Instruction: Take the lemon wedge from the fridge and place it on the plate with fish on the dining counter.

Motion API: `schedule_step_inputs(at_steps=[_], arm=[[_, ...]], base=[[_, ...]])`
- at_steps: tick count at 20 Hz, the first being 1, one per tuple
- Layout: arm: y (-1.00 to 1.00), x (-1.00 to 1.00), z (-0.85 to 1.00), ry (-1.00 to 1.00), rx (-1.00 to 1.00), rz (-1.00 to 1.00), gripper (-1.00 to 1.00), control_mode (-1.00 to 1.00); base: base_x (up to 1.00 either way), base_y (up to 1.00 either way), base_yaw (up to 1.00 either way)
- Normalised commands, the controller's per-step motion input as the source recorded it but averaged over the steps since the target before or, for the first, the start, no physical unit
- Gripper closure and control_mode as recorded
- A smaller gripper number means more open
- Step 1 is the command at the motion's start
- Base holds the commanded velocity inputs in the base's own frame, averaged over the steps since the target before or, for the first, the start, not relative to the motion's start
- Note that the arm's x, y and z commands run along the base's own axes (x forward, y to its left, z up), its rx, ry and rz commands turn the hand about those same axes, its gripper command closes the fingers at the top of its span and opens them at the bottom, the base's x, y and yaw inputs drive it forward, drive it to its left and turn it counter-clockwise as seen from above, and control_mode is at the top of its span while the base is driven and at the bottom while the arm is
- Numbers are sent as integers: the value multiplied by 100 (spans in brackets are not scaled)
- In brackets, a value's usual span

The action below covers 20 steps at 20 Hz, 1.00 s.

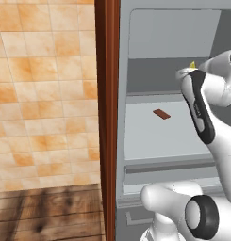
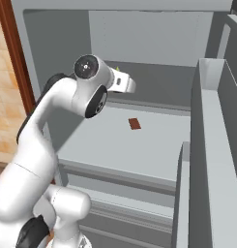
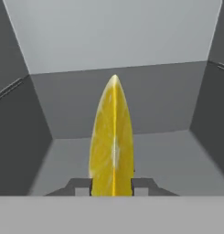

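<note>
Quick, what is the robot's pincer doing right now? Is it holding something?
Pincer: closed on the lemon wedge, inside the fridge.

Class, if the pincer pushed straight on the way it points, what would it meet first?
Past the lemon wedge the pincer grips, probably the fridge back wall; depth is hard to judge.

No readable text, label, brand, number or sign is found in any view. The fridge point(image 2: 139, 43) interior walls and shelves are plain grey and unmarked. The lemon wedge point(image 3: 112, 141) carries no print. The small brown piece point(image 2: 134, 124) on the shelf is blank. The tiled wall point(image 1: 41, 94) and wood frame point(image 1: 106, 117) are unlettered.
</note>
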Motion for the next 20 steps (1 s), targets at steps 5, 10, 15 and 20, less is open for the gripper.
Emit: schedule_step_inputs(at_steps=[5, 10, 15, 20], arm=[[73, -100, 42, 8, 21, 0, 100, -100], [94, -100, -15, 18, 17, 0, 100, -100], [64, -100, -81, -1, 1, -6, 100, -100], [2, -61, -38, -16, -10, -6, 100, -100]], base=[[0, 0, 0], [0, 0, 0], [0, 0, 0], [0, 0, 0]])
